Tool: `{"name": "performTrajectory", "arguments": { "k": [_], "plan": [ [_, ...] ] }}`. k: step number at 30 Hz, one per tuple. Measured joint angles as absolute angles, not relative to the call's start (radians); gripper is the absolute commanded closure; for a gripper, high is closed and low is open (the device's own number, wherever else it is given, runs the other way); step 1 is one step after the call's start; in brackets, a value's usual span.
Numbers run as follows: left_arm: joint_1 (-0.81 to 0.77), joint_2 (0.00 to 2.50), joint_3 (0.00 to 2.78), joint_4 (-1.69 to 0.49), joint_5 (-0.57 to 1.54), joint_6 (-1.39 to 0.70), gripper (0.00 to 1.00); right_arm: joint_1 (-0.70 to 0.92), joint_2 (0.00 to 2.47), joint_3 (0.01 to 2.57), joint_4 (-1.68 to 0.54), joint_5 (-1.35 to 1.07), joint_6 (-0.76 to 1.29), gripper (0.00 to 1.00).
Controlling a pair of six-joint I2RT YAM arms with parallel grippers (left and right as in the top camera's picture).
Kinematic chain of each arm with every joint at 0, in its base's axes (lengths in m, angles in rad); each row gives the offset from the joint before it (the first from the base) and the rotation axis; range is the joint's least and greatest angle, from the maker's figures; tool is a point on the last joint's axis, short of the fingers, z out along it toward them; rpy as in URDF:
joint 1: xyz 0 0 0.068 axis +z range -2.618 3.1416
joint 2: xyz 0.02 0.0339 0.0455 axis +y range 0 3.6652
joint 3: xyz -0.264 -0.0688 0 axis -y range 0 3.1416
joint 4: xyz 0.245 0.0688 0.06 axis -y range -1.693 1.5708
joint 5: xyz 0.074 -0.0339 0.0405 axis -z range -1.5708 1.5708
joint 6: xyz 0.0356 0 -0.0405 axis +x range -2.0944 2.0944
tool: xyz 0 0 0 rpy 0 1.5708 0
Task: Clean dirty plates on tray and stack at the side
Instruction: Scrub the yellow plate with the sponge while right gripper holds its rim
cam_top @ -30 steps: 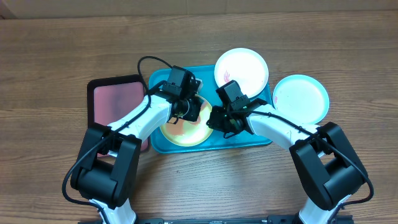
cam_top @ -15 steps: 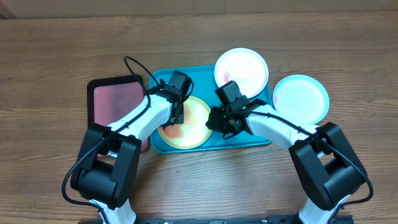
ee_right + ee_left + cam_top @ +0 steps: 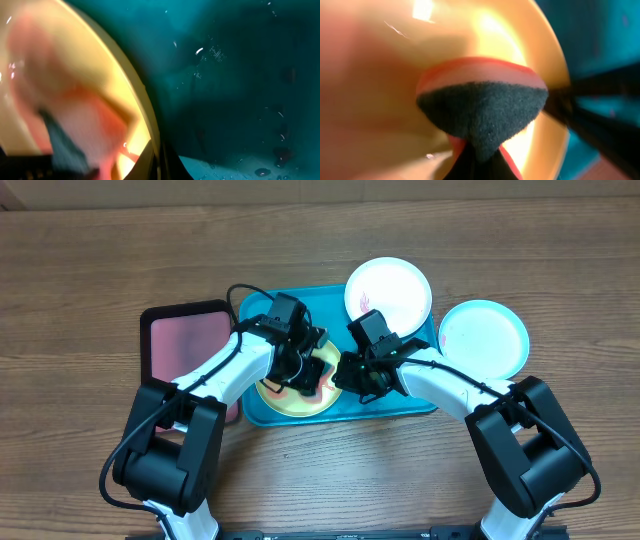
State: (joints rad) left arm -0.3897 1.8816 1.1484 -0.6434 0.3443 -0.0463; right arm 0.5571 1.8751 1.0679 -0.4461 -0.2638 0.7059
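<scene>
1. A brown wood-grain bench (image 3: 100, 260) fills the overhead view; nothing of the room shows beyond it.
2. The turquoise tray (image 3: 330, 305) lies flat at centre, long axis left to right, with a black-rimmed pink tray (image 3: 185, 345) just to its left.
3. The yellow plate (image 3: 285, 400) sits face up in the turquoise tray's left half. The white plate (image 3: 388, 290) overlaps its far right corner. The light blue plate (image 3: 483, 338) rests on the bench just right.
4. The left pincer (image 3: 310, 373) is clamped on a sponge (image 3: 482, 112), pink side against the yellow plate.
5. The right pincer (image 3: 351, 380) is pinched closed on the yellow plate's right rim.

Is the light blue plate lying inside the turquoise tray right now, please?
No, the light blue plate rests on the wooden table beside the tray, outside its rim.
</scene>
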Motion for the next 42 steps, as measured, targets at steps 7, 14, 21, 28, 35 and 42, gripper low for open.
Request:
{"name": "performTrajectory", "arguments": {
  "k": [7,14,21,28,35,42],
  "plan": [
    [-0.402,1.881,1.151,-0.568,0.014,-0.305,0.96,0.557,1.875,1.068,-0.447,-0.266,0.707,0.96],
    [-0.406,1.881,1.158,-0.704,-0.264,-0.482,0.96,0.559,1.875,1.068,-0.447,-0.285,0.706,0.96],
    [-0.395,1.878,1.166,-0.812,-0.157,-0.433,0.96,0.559,1.875,1.068,-0.454,-0.284,0.705,0.96],
    [-0.38,1.876,1.158,-0.844,0.331,-0.097,0.96,0.556,1.875,1.068,-0.457,-0.281,0.703,0.96],
    [-0.384,1.883,1.15,-0.709,0.416,-0.099,0.96,0.556,1.875,1.068,-0.459,-0.281,0.704,0.96],
    [-0.299,1.899,1.346,-0.888,0.237,-0.219,0.96,0.556,1.875,1.069,-0.471,-0.284,0.707,0.96]
  ]
}}
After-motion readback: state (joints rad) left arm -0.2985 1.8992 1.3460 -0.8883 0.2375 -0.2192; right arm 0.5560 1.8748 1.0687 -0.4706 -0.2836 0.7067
